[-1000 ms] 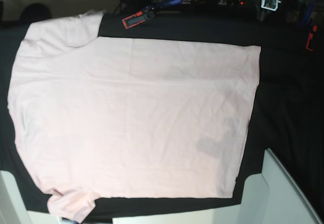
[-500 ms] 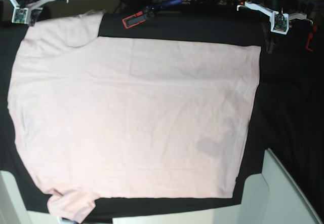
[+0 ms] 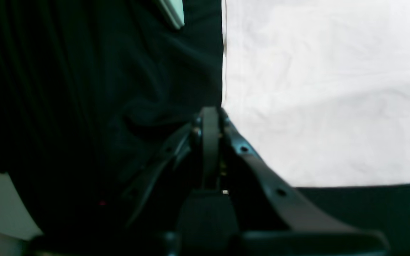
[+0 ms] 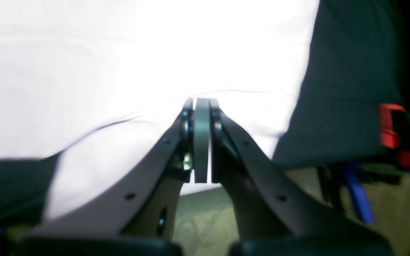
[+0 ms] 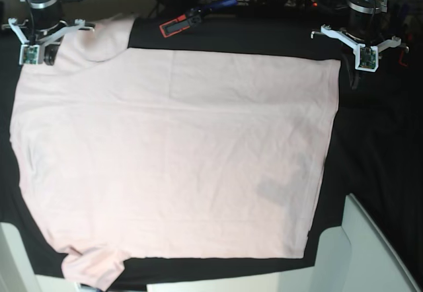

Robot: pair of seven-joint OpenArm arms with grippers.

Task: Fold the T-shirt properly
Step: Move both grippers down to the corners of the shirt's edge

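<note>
Black jaws on the left gripper [image 3: 210,117] are pressed together with nothing between them, their tips poised just at the far hem corner of the T-shirt [image 5: 172,153], which suggests that corner is the hold it is lining up for. The right gripper [image 4: 201,106] is likewise closed and empty, its tips above the pale fabric near the sleeve and shoulder at the other far corner. Both would have to part before either could pinch cloth. Placed this way, one at each far corner, the pair seems set to lift the far edge together and carry it toward the near side in a first lengthwise fold; no fold is made yet. Each arm reaches in from the far edge of the table with its wrist turned downward, the left arm in the base view's right-hand far corner, the right arm in its left-hand far corner. The T-shirt lies flat and spread wide, plain side up, over most of the black cloth [image 5: 377,146], collar end toward the right arm, hem toward the left. A red and black tool [image 5: 178,24] rests on the cloth just beyond the shirt's far edge, clear of both grippers.
</note>
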